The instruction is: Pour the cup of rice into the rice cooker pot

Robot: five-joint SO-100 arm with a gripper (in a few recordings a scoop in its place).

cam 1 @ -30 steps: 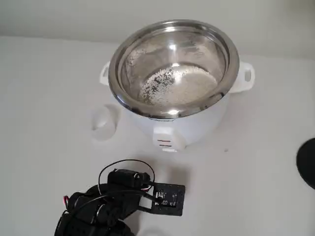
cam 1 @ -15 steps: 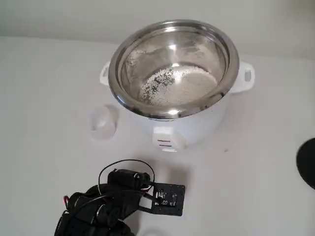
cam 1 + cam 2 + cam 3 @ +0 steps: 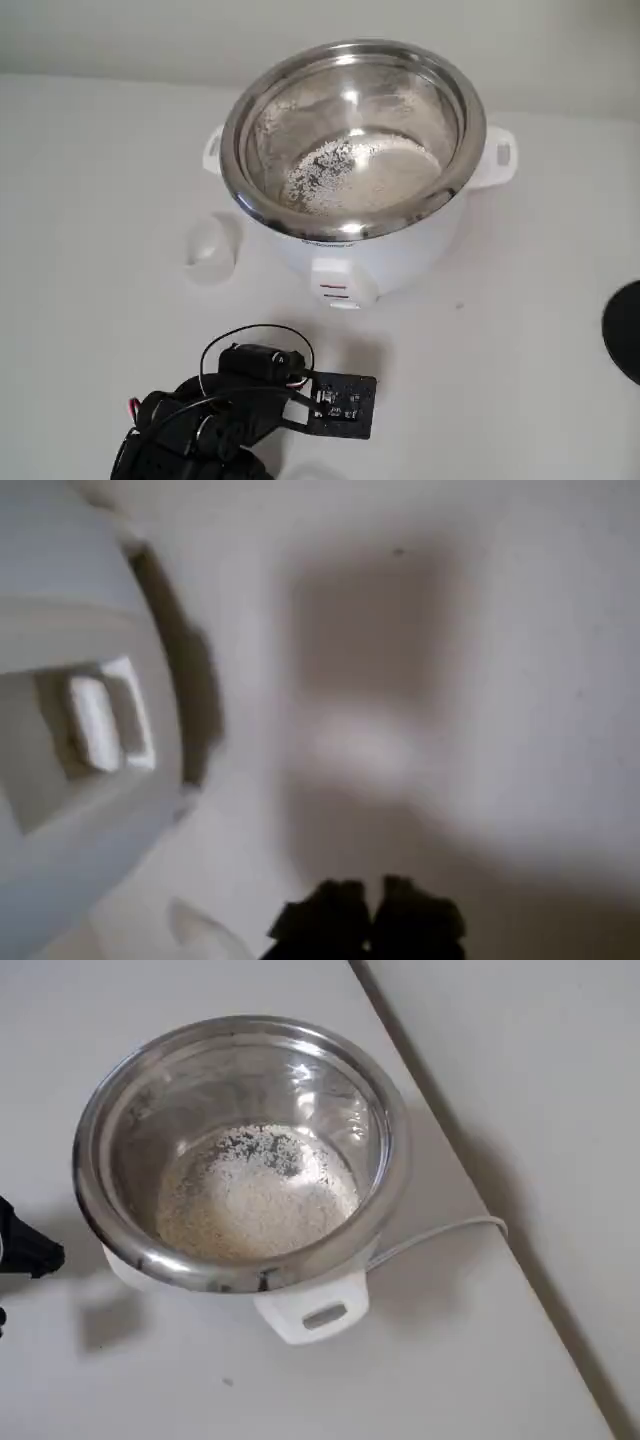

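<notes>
The rice cooker pot [image 3: 473, 135] is a shiny steel bowl set in a white cooker body [image 3: 400, 255] at the back centre of the fixed view. The rice [image 3: 350, 175] lies as a pale grainy mass on its bottom, and the overhead view shows the rice [image 3: 255, 1195] inside the pot [image 3: 394, 1145] as well. The cup [image 3: 210, 248], small and translucent, stands upright on the table left of the cooker, apart from it. My arm [image 3: 220, 420] sits folded at the front edge, well clear of both. In the blurred wrist view my gripper [image 3: 368, 915] hangs over bare table, its dark fingertips together with nothing between them.
The cooker's front switch [image 3: 95, 725] sits left of my gripper. A white cord [image 3: 440, 1232] runs from the cooker toward the table's right edge [image 3: 500, 1230]. A black round object [image 3: 625, 330] cuts in at the right edge of the fixed view.
</notes>
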